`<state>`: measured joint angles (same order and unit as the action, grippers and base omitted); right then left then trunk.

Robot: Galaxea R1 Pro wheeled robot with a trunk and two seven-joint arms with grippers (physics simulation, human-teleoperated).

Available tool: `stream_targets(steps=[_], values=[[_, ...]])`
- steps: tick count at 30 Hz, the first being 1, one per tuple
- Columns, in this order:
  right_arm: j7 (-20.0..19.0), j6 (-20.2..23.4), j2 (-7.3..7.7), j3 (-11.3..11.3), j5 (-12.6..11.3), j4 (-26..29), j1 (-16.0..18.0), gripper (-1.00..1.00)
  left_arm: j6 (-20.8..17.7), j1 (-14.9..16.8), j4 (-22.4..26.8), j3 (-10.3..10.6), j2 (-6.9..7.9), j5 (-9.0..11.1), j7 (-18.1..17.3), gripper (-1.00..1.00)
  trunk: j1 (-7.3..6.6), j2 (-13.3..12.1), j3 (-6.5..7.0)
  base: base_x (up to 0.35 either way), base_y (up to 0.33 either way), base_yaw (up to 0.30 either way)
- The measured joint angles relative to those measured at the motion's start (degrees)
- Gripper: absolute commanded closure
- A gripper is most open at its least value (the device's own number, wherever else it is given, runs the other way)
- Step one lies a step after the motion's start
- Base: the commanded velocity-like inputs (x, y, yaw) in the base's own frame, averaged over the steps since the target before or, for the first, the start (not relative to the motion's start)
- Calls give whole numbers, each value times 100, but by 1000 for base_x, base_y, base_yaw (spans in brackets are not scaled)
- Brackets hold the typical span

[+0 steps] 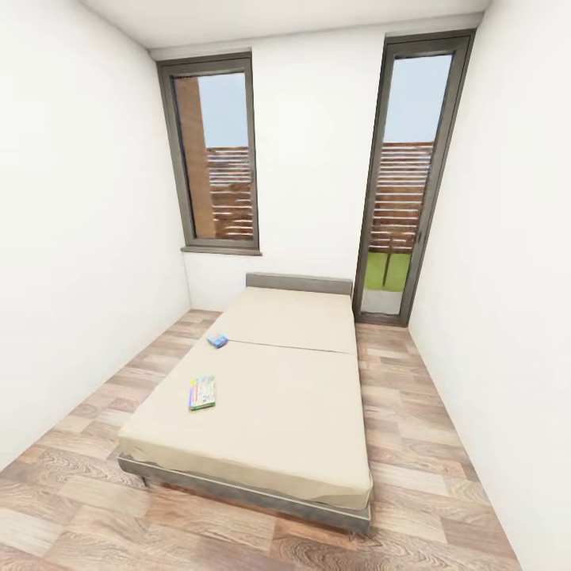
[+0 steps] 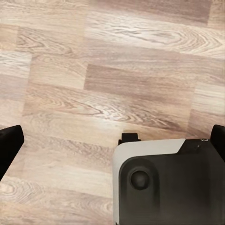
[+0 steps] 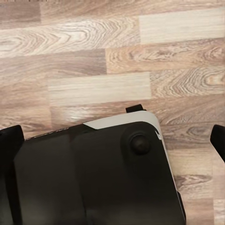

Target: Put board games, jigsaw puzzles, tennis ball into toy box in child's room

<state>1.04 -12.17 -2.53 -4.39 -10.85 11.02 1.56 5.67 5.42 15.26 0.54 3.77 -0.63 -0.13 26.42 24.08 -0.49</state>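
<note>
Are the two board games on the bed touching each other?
No, in the head view the small blue box lies apart from the pale green multicoloured box, with bare cover of the bed between them.

1. The low, wide bed with beige mattress cover and dark grey frame (image 1: pixel 277 412) stood on the wood-plank floor (image 1: pixel 444 476), its headboard against the far wall.
2. On its left side lay the pale green multicoloured game box (image 1: pixel 202 392).
3. Behind that, nearer the headboard, lay the small blue game box (image 1: pixel 217 342).
4. The tall window (image 1: pixel 214 155) stood behind left, the glazed door (image 1: pixel 404 182) behind right.
</note>
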Motion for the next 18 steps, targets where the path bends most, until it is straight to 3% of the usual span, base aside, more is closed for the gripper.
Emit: stream_targets(steps=[3,18], values=[[0,-1,-3,-1,-1,0,1,-100,1,1,0,2,-7,0,-1,-100,-66,-118,51,0,0,-13],[-1,-3,-26,3,-1,1,0,-100,-4,2,-1,8,8,-1,-15,-100,-66,-120,51,0,0,-92]])
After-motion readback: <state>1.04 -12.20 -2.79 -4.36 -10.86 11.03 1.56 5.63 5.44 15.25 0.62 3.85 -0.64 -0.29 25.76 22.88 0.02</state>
